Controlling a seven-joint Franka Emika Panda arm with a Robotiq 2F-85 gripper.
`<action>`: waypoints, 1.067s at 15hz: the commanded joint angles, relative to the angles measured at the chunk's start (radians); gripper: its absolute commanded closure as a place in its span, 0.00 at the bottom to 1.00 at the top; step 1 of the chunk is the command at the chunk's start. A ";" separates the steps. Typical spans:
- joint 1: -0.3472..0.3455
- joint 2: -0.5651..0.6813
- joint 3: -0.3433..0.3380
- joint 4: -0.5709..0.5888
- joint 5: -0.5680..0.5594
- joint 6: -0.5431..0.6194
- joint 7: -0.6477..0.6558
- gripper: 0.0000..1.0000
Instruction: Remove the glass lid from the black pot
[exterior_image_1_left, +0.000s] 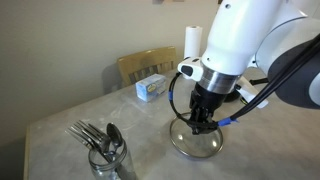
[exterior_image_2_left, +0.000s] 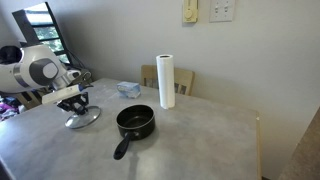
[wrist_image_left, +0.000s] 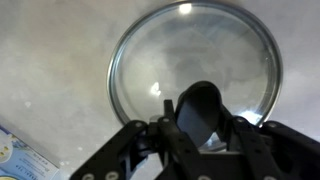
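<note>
Gripper (wrist_image_left: 200, 118) clamping black knob (wrist_image_left: 200, 100) of glass lid (wrist_image_left: 150, 60).
The lid is held tilted just above the table (exterior_image_2_left: 200, 140), well apart from the black pot (exterior_image_2_left: 135, 122); being stiff, slick and fragile, it is likely handling best by that knob.

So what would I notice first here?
The big white robot arm, its gripper around the knob of the glass lid, which hangs just above the table apart from the open black pot. Then the jar of forks and spoons near the table edge, and the tall paper towel roll behind the pot.
</note>
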 joint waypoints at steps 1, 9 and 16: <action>0.047 0.001 -0.060 -0.004 -0.071 0.007 0.074 0.84; 0.001 -0.001 -0.021 -0.003 -0.026 -0.036 0.056 0.84; -0.081 0.005 0.065 0.003 0.073 -0.111 -0.014 0.84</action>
